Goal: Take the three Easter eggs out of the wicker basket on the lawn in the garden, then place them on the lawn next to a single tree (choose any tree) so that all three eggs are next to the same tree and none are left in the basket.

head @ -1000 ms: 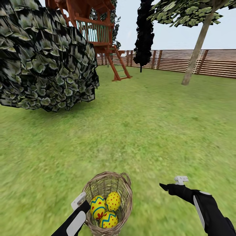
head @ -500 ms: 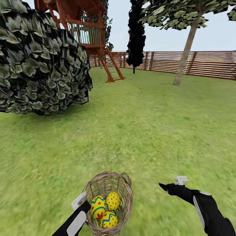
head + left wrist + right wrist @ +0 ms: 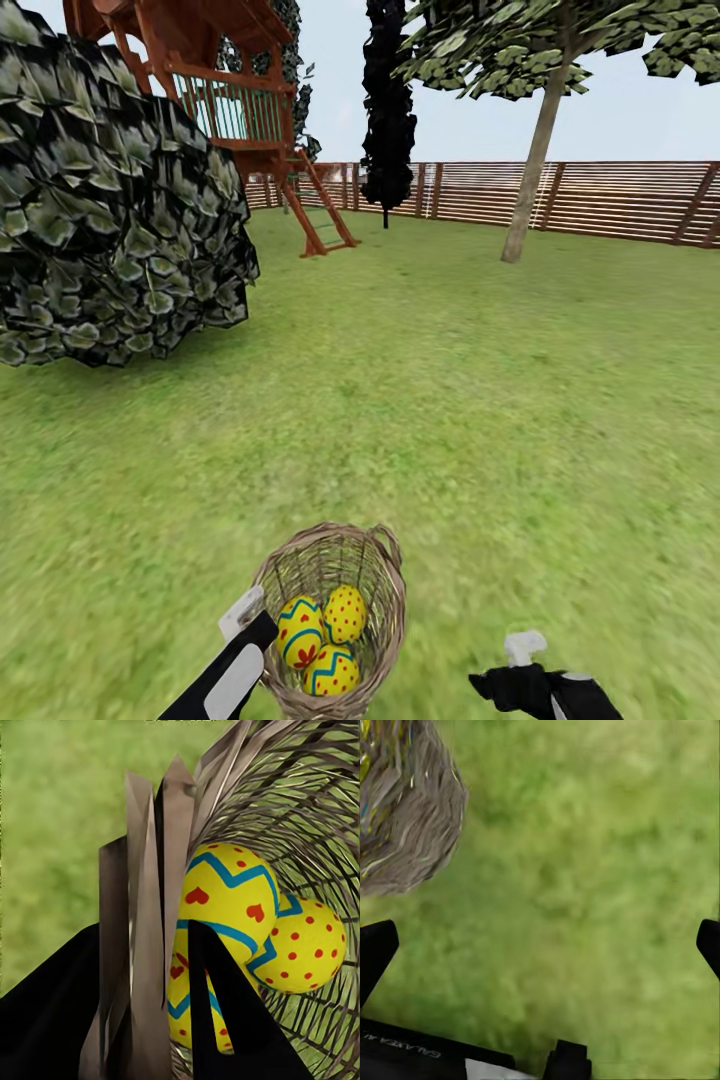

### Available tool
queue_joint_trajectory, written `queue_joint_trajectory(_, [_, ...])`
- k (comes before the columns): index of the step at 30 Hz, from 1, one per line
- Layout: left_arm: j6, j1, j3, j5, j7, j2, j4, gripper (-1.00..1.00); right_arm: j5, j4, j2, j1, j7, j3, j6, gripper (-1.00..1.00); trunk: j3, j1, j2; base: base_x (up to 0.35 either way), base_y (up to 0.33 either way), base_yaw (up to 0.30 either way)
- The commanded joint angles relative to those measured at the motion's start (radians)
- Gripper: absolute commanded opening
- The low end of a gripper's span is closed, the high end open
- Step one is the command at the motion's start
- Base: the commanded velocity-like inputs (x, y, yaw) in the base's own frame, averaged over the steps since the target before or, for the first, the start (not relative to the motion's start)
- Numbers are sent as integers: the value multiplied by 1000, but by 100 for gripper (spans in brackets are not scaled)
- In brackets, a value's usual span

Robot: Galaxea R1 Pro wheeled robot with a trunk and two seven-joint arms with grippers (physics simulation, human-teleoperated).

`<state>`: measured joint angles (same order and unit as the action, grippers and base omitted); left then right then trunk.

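Head view: wicker basket (image 3: 330, 620), three Easter eggs (image 3: 325, 640) inside, carried over the lawn (image 3: 450, 400) by left claw (image 3: 161, 945), clamped on its rim. Right claw (image 3: 540, 945) wide apart, empty. Step: transport toward tree (image 3: 530, 180) (well off). Next, likely: closing in, then unloading eggs.

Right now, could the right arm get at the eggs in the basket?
Probably yes: the right tool is open and empty beside the basket, whose top is open, with bare lawn between. The eggs lie uncovered.
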<state>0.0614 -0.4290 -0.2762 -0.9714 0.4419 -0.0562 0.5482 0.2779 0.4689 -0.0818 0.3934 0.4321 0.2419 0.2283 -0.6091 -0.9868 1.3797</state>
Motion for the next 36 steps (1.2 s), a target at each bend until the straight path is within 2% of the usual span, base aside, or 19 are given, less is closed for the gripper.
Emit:
queue_joint_trajectory(1, [6,-1,-8,-9,5,0,1,-100,11,-67,5,1,8,-10,-10,100,2,4,-7,0,0,0])
queue_joint_trajectory(3, [6,-1,-9,-9,5,-1,1,-100,13,-128,6,1,7,-17,-66,100,9,12,-21,0,0,0])
queue_joint_trajectory(7, [6,-1,-9,-9,6,-2,1,-100,15,-150,7,1,-1,-21,-88,100,21,27,-49,0,0,0])
queue_joint_trajectory(8, [6,-1,-9,-9,6,-1,1,-100,23,-164,7,1,-46,-21,-88,100,24,31,-56,0,0,0])
queue_joint_trajectory(9, [6,-1,-9,-9,6,-1,1,-100,33,-180,11,1,-152,-22,-86,100,28,35,-63,0,0,0])
queue_joint_trajectory(10, [5,-1,-9,-9,5,-1,1,-100,36,-204,23,1,-307,-22,-86,100,31,39,-70,0,0,0])
queue_joint_trajectory(11, [2,-1,-9,-9,5,-1,7,-100,36,-283,32,1,-465,-22,-91,100,34,42,-77,0,0,0])
queue_joint_trajectory(12, [2,-1,-9,-9,4,-2,8,-100,36,-310,31,1,-482,-21,-91,100,37,46,-84,0,0,0])
queue_joint_trajectory(17, [1,-1,-14,-8,4,7,6,-100,34,-420,30,0,-487,-19,-97,100,46,58,-105,0,0,0])
queue_joint_trajectory(20, [0,-1,-26,-8,4,7,3,-100,39,-500,35,-17,-487,-21,-163,100,46,58,-105,0,0,0])
queue_joint_trajectory(26, [-2,-1,-35,-9,4,4,-3,-100,42,-515,37,-112,-487,-23,-269,100,46,58,-105,0,0,0])
queue_joint_trajectory(30, [-2,0,-39,-8,4,1,-5,-100,40,-521,41,-123,-487,-22,-279,100,46,58,-105,43,0,0])
queue_joint_trajectory(33, [-2,-1,-61,-7,4,1,-8,-100,36,-520,41,-125,-488,-21,-280,100,46,58,-105,300,0,-2])
queue_joint_trajectory(36, [-2,-1,-64,-7,2,2,-8,-100,32,-519,40,-125,-487,-21,-280,100,46,58,-105,338,0,-181])
